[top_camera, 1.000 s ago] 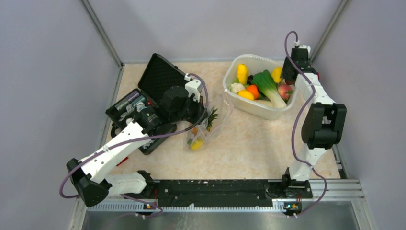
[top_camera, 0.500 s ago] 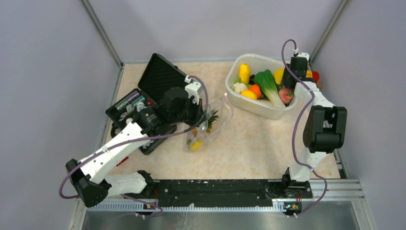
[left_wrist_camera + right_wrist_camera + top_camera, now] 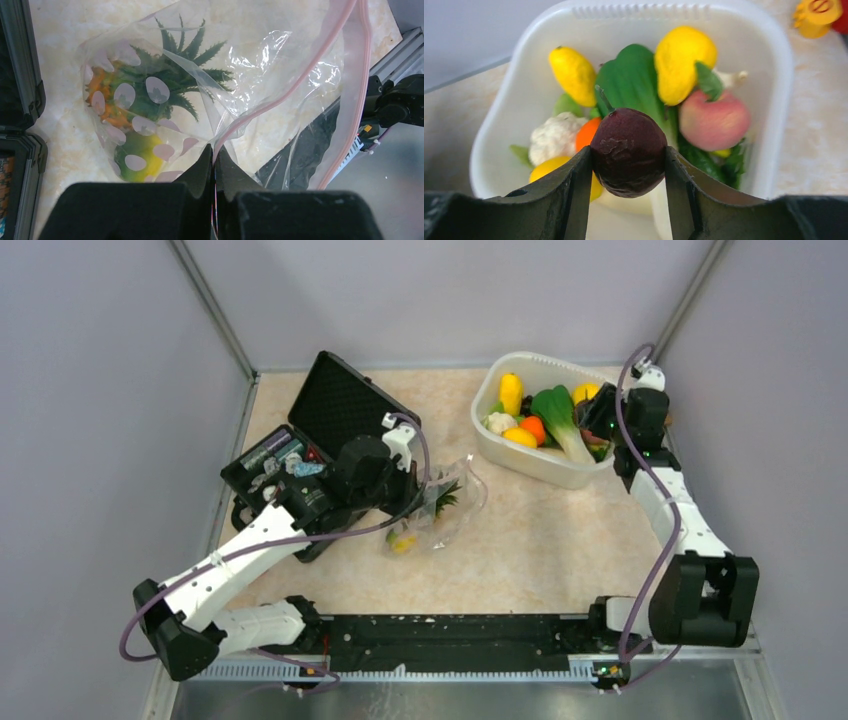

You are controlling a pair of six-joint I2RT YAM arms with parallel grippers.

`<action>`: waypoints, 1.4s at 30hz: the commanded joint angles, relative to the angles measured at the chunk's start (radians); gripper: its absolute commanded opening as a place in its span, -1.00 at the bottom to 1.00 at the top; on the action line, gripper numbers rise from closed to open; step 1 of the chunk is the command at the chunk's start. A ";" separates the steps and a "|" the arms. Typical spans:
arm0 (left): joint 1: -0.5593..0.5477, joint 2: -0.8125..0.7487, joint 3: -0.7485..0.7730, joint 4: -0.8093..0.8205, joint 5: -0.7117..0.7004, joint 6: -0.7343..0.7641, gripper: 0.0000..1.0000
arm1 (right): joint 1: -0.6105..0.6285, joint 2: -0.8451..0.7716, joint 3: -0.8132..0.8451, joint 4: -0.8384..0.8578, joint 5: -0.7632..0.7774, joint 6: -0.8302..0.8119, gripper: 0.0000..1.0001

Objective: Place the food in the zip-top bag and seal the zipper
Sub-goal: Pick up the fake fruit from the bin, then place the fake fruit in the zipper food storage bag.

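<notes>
The zip-top bag (image 3: 445, 508) lies on the table with a pineapple (image 3: 438, 496) and a yellow-green fruit (image 3: 403, 540) inside. My left gripper (image 3: 413, 498) is shut on the bag's mouth. In the left wrist view the gripper (image 3: 214, 154) pinches the pink zipper (image 3: 292, 82), with the pineapple (image 3: 150, 95) behind the plastic. My right gripper (image 3: 603, 423) is over the right end of the white tub (image 3: 535, 468). It (image 3: 629, 160) is shut on a dark plum (image 3: 629, 150). The tub holds cauliflower (image 3: 555, 137), a leafy stalk (image 3: 631, 85), a peach (image 3: 714, 120) and yellow fruits (image 3: 573, 75).
An open black case (image 3: 335, 400) with small items stands left of the bag, under my left arm. A yellow and red toy (image 3: 819, 12) lies beside the tub's right end. Grey walls close in both sides; a black rail (image 3: 450, 635) runs along the near edge.
My right arm has swung back toward the right wall and its elbow has dropped near; the gripper now holds the plum over the tub's right end. The left gripper and bag shifted slightly nearer.
</notes>
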State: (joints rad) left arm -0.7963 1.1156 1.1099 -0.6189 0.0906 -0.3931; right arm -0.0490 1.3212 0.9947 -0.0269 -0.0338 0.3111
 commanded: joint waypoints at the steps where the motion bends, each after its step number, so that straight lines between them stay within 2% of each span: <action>1: 0.002 0.007 0.042 0.067 0.017 0.006 -1.00 | -0.006 -0.120 -0.108 0.145 -0.212 0.160 -1.00; 6: 0.003 0.052 0.103 0.046 -0.034 0.052 -1.00 | 0.007 -0.305 -0.212 0.246 -0.361 0.278 -1.00; 10: 0.001 0.070 0.092 0.095 -0.024 0.028 -1.00 | 0.035 -0.410 -0.215 0.228 -0.471 0.314 -1.00; 15: 0.002 0.036 0.019 0.223 -0.007 -0.034 -1.00 | 0.196 -0.577 -0.271 0.184 -0.513 0.342 -1.00; 18: 0.000 0.039 0.021 0.222 -0.023 -0.049 -1.00 | 0.283 -0.678 -0.337 0.219 -0.520 0.378 -1.00; 22: 0.000 0.046 0.058 0.180 -0.036 -0.052 -1.00 | 0.327 -0.703 -0.330 0.267 -0.597 0.375 -1.00; 25: -0.001 0.043 0.039 0.208 -0.046 -0.075 -1.00 | 0.374 -0.690 -0.341 0.300 -0.644 0.359 -1.00; 29: -0.013 0.054 0.041 0.229 -0.024 -0.090 -1.00 | 0.495 -0.671 -0.325 0.234 -0.499 0.247 -1.00; 33: -0.027 0.056 0.031 0.222 -0.032 -0.089 -1.00 | 0.661 -0.634 -0.359 0.306 -0.353 0.172 -1.00; 36: -0.031 0.051 0.025 0.232 -0.033 -0.095 -1.00 | 0.777 -0.595 -0.317 0.256 -0.231 0.091 -1.00; 40: -0.035 0.041 0.032 0.231 -0.048 -0.090 -1.00 | 0.827 -0.511 -0.258 0.168 -0.129 0.038 -1.00; 42: -0.035 0.027 0.032 0.225 -0.059 -0.091 -1.00 | 0.839 -0.490 -0.239 0.122 -0.087 0.013 -0.87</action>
State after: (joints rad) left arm -0.8268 1.1805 1.1351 -0.4431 0.0589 -0.4774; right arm 0.7631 0.7975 0.6758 0.1535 -0.2714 0.4191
